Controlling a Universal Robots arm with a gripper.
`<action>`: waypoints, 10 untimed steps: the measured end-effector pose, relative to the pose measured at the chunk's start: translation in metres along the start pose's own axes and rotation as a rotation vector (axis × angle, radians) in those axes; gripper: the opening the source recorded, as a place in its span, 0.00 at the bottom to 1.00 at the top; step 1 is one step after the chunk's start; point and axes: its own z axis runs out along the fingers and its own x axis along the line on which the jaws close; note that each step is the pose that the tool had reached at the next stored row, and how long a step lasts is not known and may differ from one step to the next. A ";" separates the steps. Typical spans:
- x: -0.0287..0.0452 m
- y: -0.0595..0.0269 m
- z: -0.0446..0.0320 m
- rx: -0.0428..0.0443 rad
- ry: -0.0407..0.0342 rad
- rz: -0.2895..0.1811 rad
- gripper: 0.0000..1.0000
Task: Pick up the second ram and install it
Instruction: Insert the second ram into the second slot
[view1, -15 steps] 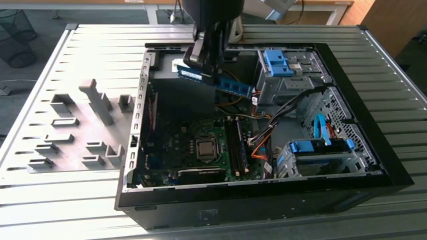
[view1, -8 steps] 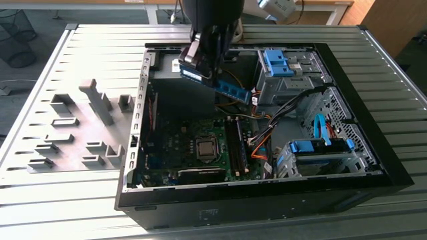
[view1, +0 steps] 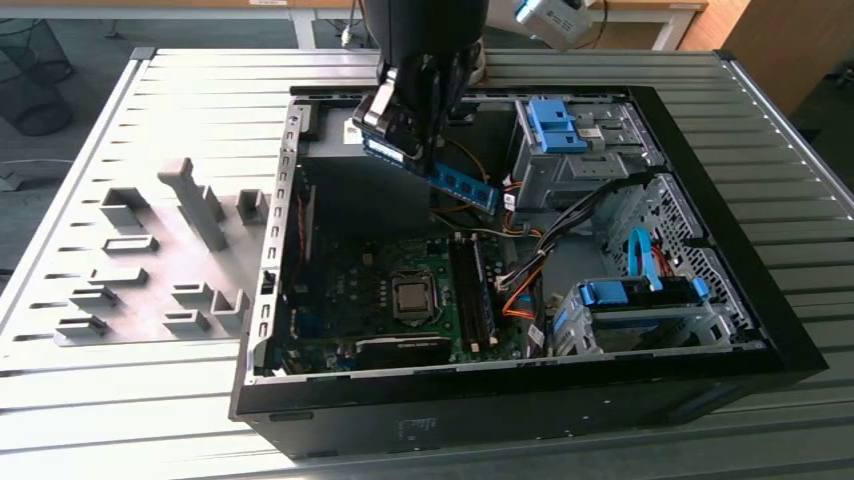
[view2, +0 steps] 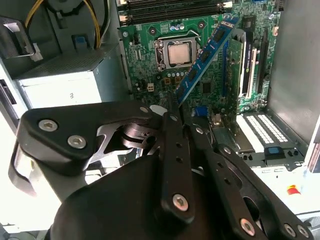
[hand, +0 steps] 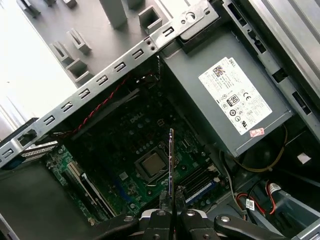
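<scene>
My gripper (view1: 398, 138) is shut on the second ram (view1: 454, 182), a narrow blue stick with dark chips. I hold it tilted in the air above the open computer case (view1: 747, 300). In the second wrist view the stick (view2: 207, 50) juts out from the gripper (view2: 175, 107) over the motherboard (view2: 150, 55), near the processor socket (view2: 178, 52). The first wrist view shows the stick edge-on (hand: 171, 160), rising from the gripper (hand: 170, 212) above the socket (hand: 150, 167). Another stick (hand: 200, 190) sits in the memory slots beside the socket.
Grey fixture blocks (view1: 174, 250) stand on the slatted table at the exterior view's left. Inside the case are a power supply (hand: 235, 100), blue drive cages (view1: 561, 130), orange and black cables (view1: 521, 290) and an expansion card (view2: 245, 65). The case's metal frame (hand: 115, 67) borders the board.
</scene>
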 end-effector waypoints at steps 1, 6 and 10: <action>0.0000 0.0000 0.0000 0.0000 0.0000 0.000 0.14; 0.0000 0.0000 0.0008 0.0002 -0.0002 0.022 0.14; 0.0000 0.0000 0.0031 0.0005 -0.0001 0.095 0.14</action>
